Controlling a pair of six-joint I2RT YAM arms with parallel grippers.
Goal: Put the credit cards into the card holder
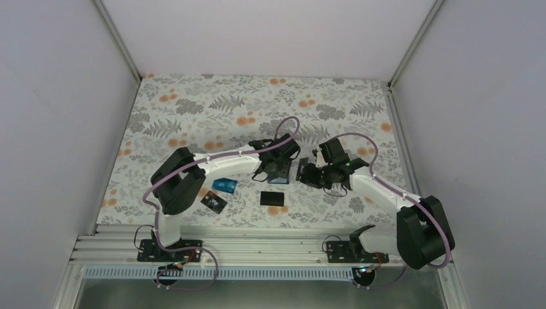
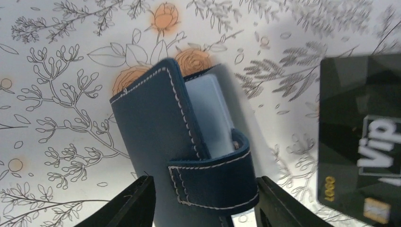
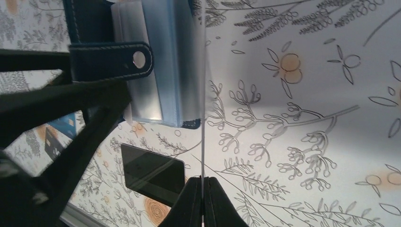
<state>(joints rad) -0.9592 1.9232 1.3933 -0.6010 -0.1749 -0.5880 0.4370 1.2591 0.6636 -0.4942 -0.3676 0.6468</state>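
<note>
**Operator:** Report the position of the card holder [image 2: 156,137].

**Technician:** It lies on the table [image 1: 193,109] near the middle, directly under the left pincer [image 2: 204,182]. The navy cover stands partly raised, exposing the pale blue-grey sleeves [image 2: 213,118]. The stitched strap [image 2: 213,182] crosses the near end.

**Operator:** State of the left pincer?

**Technician:** Spread. Its fingers [image 2: 137,203] stand one at each side edge of the holder's near end, close against it. Whether they press on it cannot be told.

**Operator:** State of the right pincer [image 3: 202,182]?

**Technician:** Pressed together, pinching the black Vip card [image 2: 352,118] by one edge. The card is off the table. In the right wrist view it shows only as a thin line running away from the fingertips.

**Operator:** Relation of that card to the holder?

**Technician:** Just to the right of the holder, on the side where the sleeves open. In the left wrist view a strip of table shows between the two. In the right wrist view the card's line runs along the holder's edge. Contact cannot be confirmed.

**Operator:** Other cards?

**Technician:** Three lie flat on the table, nearer the arm bases. The teal card [image 1: 225,185] is left of the holder. The marked black card [image 1: 213,203] is just beside the teal one, on its near side. The plain black card [image 1: 273,197] is directly in front of the holder. All three lie apart from both pincers.
</note>
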